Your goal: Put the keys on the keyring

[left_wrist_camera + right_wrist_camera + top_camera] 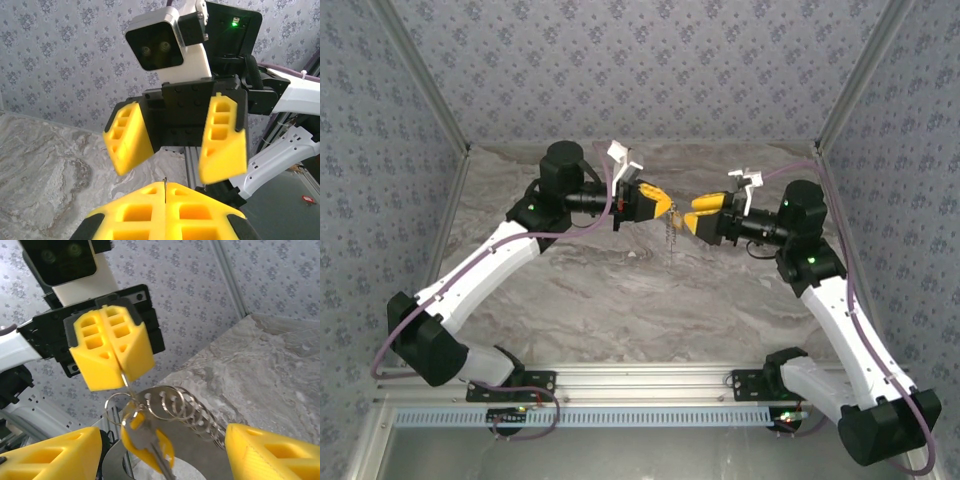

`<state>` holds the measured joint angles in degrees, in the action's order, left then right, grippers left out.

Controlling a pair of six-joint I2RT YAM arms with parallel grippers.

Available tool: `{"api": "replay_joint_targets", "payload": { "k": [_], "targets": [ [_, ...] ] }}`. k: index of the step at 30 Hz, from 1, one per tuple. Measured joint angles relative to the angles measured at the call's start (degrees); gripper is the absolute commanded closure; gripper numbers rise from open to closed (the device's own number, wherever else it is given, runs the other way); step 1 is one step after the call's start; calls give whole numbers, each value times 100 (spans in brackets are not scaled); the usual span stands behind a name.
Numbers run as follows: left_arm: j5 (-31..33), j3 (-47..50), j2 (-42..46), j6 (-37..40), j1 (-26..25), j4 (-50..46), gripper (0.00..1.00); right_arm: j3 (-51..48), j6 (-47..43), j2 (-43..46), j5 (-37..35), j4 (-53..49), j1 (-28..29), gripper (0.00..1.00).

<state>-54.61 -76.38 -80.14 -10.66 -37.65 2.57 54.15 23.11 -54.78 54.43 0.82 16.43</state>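
left end effector [116,360] clamped on the keyring [170,401], right end effector [172,160] apart.

On the overhead feed I see the counter [620,300], a grey-and-cream marbled top. Patterned walls [640,70] box it in on three sides, and an aluminium rail [640,385] runs along its near edge.

Both arms are raised, elbows bent outward, forearms angled inward, and the wrists are brought nose to nose in the middle. The left gripper [665,207] is seen clamped, its yellow fingers [111,347] pressed flat together with no gap between them. The right gripper [693,221] is held directly opposite, close but apart, and its jaws are spread wide, the fingers [129,137] splayed and pointed at the left tips.
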Motion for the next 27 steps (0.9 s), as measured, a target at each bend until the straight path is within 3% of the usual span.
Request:
{"api": "replay_joint_targets", "payload": {
  "k": [7, 17, 27],
  "targets": [
    [0, 0, 2, -105, -35, 92, 100, -2, -24, -136, -179, 111, 348, 40],
    [168, 15, 61, -251, -39, 254, 100, -33, -76, -275, -258, 201, 518, 100],
    [286, 160, 87, -407, -39, 527, 100, -35, -90, -275, -256, 184, 560, 100]
  ]
}}
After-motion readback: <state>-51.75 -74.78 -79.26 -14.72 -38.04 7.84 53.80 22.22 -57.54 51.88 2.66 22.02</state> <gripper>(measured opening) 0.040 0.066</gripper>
